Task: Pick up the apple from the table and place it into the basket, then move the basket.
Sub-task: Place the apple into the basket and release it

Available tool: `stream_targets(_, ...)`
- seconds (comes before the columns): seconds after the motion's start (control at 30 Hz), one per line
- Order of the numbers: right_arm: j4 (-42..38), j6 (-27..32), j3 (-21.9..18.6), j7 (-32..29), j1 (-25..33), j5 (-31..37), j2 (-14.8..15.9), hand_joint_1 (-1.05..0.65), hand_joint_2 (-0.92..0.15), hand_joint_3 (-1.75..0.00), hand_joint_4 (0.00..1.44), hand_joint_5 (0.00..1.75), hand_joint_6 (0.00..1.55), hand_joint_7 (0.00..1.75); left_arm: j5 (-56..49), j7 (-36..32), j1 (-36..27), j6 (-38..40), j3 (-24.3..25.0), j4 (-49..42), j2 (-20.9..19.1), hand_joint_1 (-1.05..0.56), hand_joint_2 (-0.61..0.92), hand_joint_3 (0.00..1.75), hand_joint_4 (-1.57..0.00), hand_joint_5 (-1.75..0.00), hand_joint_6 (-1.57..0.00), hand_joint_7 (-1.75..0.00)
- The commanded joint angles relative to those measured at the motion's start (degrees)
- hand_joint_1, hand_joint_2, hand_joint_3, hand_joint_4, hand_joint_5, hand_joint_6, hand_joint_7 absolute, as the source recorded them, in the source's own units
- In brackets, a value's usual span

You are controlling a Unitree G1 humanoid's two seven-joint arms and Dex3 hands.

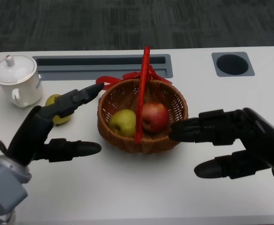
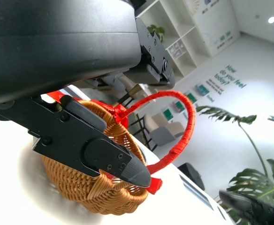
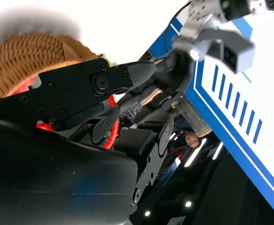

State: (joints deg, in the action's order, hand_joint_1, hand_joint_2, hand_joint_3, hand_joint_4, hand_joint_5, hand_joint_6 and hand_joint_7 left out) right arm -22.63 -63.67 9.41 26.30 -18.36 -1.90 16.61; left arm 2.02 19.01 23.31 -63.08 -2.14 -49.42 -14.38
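Note:
A woven brown basket point(image 1: 175, 101) with an upright red handle point(image 1: 143, 89) stands mid-table. Inside it lie a red apple point(image 1: 154, 116) and a yellow-green fruit point(image 1: 123, 122). My left hand point(image 1: 52, 126) is just left of the basket, fingers spread; the upper fingertip nears the rim and holds nothing. My right hand point(image 1: 231, 140) is on the basket's right side, fingers apart, with an upper fingertip at the rim; whether it touches is unclear. The left wrist view shows the basket point(image 2: 76, 185) and red handle point(image 2: 184, 126) beyond my fingers point(image 2: 104, 157). The right wrist view shows the basket point(image 3: 29, 58) behind my fingers point(image 3: 104, 82).
A white lidded mug point(image 1: 17, 80) stands at the back left. A yellow-green fruit point(image 1: 57, 110) lies on the table behind my left hand. A grey slot point(image 1: 104, 65) and a round recess point(image 1: 232, 64) sit along the table's far edge.

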Motion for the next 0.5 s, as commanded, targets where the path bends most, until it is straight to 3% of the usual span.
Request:
stream_targets(0.03, -1.64, 1.64, -0.01, 0.79, -2.89, 0.57, 1.36, -0.48, -0.92, -0.11, 0.75, 0.00, 0.69, 0.00, 2.40, 1.04, -3.89, -0.09, 1.45, 5.03, -2.00, -0.63, 0.79, 0.01, -0.65, -0.06, -0.60, -0.04)
stream_targets(0.5, -20.83, 2.64, 3.16, -0.54, -14.01, 9.59, -3.12, -0.44, -0.88, 0.00, 0.84, 0.02, 0.75, 0.01, 2.81, -0.20, -8.32, -0.88, 4.69, 9.14, -2.20, -0.60, 0.78, 0.00, -0.77, -0.05, -0.71, -0.03)
